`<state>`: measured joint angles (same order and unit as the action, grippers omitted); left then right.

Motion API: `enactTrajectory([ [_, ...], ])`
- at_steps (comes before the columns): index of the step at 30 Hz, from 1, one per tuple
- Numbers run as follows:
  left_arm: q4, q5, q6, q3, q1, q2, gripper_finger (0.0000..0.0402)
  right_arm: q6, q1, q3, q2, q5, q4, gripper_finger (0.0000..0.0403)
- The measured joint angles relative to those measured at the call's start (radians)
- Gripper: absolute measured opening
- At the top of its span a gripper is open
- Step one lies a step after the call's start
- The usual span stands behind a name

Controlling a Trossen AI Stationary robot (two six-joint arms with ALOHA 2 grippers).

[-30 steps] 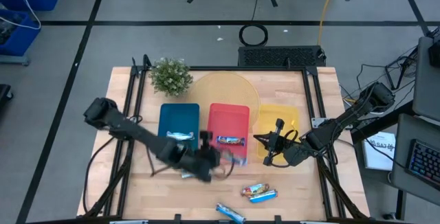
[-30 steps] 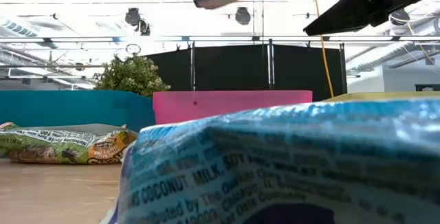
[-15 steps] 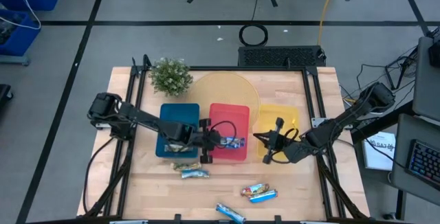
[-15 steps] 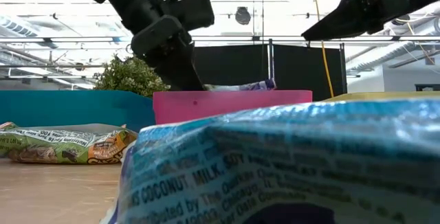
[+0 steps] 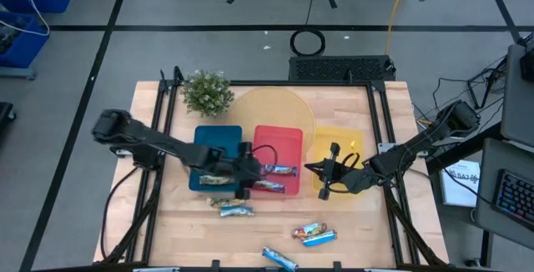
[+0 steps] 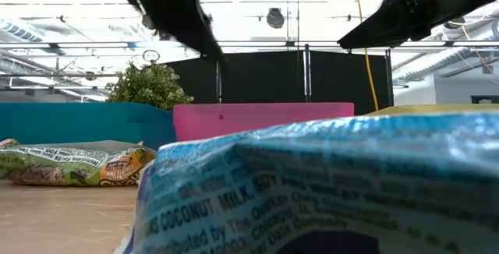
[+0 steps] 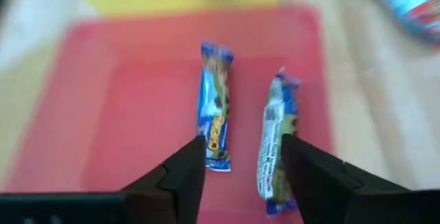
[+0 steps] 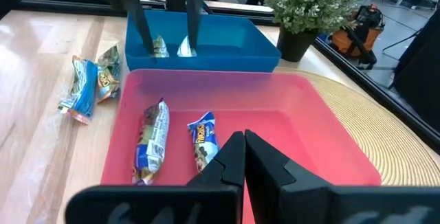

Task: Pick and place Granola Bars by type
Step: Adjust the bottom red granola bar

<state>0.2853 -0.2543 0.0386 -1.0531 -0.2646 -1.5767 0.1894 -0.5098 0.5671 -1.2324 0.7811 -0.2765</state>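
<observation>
My left gripper [image 5: 250,180] [image 7: 244,176] hangs open over the left edge of the red tray [image 5: 288,143], touching nothing. Below it two blue-and-white granola bars [image 7: 214,107] [image 7: 278,141] lie flat side by side on the tray floor. My right gripper [image 5: 321,172] [image 8: 242,148] is shut and holds nothing, at the left edge of the yellow tray [image 5: 342,143]. The blue tray [image 5: 217,138] holds two bars [image 8: 159,45] [image 8: 184,47]. Loose bars lie on the wood: two [image 5: 229,207] in front of the blue tray, two [image 5: 313,233] toward the front right, one [image 5: 279,259] at the front edge.
A potted plant [image 5: 206,93] stands at the far left, and a round yellow mat [image 5: 271,109] lies behind the trays. In the low view a bar wrapper [image 6: 327,184] fills the foreground, and a green-wrapped bar [image 6: 74,164] lies to the left.
My left gripper has gone from the table's near side toward the far edge to the red tray with a bar, then opened, let go and risen. That bar now lies on the tray floor beside the one that was there before.
</observation>
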Motion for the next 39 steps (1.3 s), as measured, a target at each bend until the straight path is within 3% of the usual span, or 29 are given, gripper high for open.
enactTrajectory([
  [5, 0.049, -0.139, -0.039, 0.076, -0.101, 0.277, 0.0191, -0.018, -0.002, 0.0, 0.0, -0.001, 0.011, 0.0],
  [9, -0.041, -0.193, 0.035, 0.283, -0.174, 0.537, 0.0127, -0.018, -0.002, 0.0, 0.0, -0.004, 0.013, 0.0],
  [13, -0.213, -0.207, 0.05, 0.544, -0.201, 0.742, 0.0033, -0.019, -0.002, 0.0, 0.0, -0.028, 0.004, 0.0],
  [16, -0.366, -0.212, 0.012, 0.704, -0.196, 0.849, 0.0011, -0.019, -0.002, 0.0, 0.0, -0.028, 0.004, 0.0],
  [21, -0.491, -0.193, -0.049, 0.867, -0.184, 0.969, 0.0005, -0.03, 0.008, 0.0, 0.0, -0.027, -0.001, 0.0],
  [31, -0.562, -0.2, -0.033, 0.978, -0.19, 1.042, 0.0013, -0.099, 0.072, 0.044, -0.001, 0.004, 0.049, 0.0],
  [35, -0.554, -0.199, -0.04, 0.978, -0.19, 1.042, 0.0019, -0.091, 0.064, 0.21, -0.008, 0.021, 0.306, 0.0],
  [39, -0.571, -0.192, -0.103, 0.978, -0.19, 1.041, 0.0016, 0.032, 0.001, 0.468, -0.078, 0.018, 0.706, 0.0],
])
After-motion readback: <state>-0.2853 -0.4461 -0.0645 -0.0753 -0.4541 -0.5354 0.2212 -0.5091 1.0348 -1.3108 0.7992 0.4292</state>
